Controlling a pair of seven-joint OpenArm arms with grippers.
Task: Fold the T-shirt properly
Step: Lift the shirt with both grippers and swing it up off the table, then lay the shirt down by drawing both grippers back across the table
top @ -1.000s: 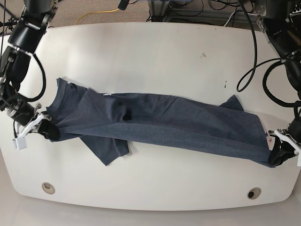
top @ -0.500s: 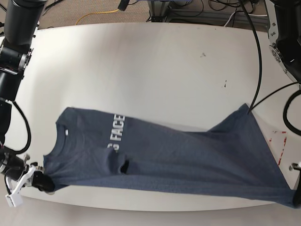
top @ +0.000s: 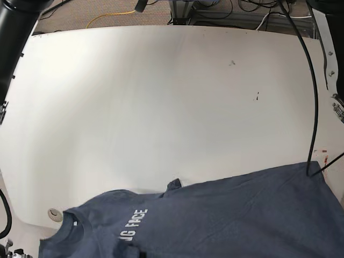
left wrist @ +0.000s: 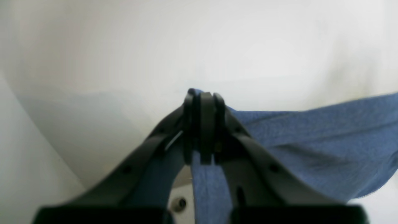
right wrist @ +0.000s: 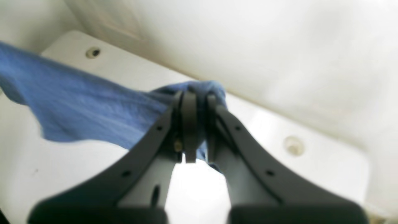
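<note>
The dark slate-blue T-shirt (top: 226, 215) is held up off the table and fills the bottom of the base view. Its neck is at the lower left, and white lettering (top: 133, 223) faces the camera. In the left wrist view my left gripper (left wrist: 203, 99) is shut on a pinch of the T-shirt (left wrist: 311, 137), which stretches off to the right. In the right wrist view my right gripper (right wrist: 194, 99) is shut on a bunched corner of the T-shirt (right wrist: 77, 102), which runs off to the left. Neither gripper shows in the base view.
The white table (top: 161, 97) lies beyond the shirt, with a round hole (top: 54, 214) near its front left edge and small dark marks (top: 257, 97). A black cable (top: 313, 107) hangs at the right. Cables and floor lie behind the far edge.
Both grippers have lifted the shirt off the table and drawn it toward the front edge and camera. It has opened from a folded band into a spread sheet, and the grippers left the base view.
</note>
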